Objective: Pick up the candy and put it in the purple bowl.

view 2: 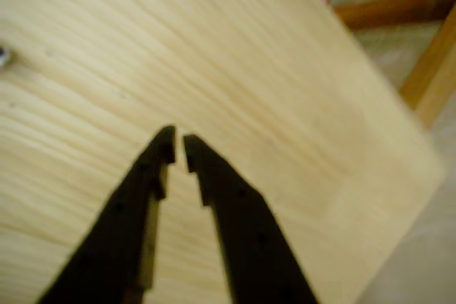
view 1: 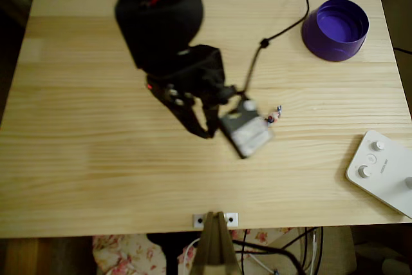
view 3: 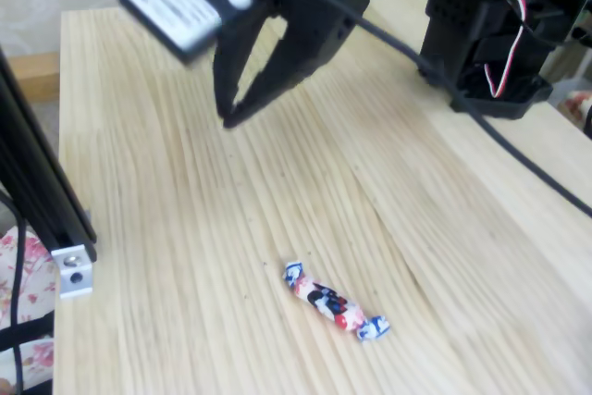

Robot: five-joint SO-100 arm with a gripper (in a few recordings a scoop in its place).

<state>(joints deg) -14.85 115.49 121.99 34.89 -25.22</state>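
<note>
The fingers (view 2: pixel 178 149), almost pressed together and empty, hang over bare surface (view 1: pixel 96 178), probably because the candy (view 3: pixel 334 302) lies apart, far from the purple bowl (view 1: pixel 335 29).

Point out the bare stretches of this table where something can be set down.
Free: the whole left half of the table, left of the gripper, and the front strip between gripper and white device. Also the span between the candy and the purple bowl. Crowded: around the gripper and candy, and both right corners.

Bare table (view 3: pixel 444 228) around candy (view 3: pixel 335 301)
</note>
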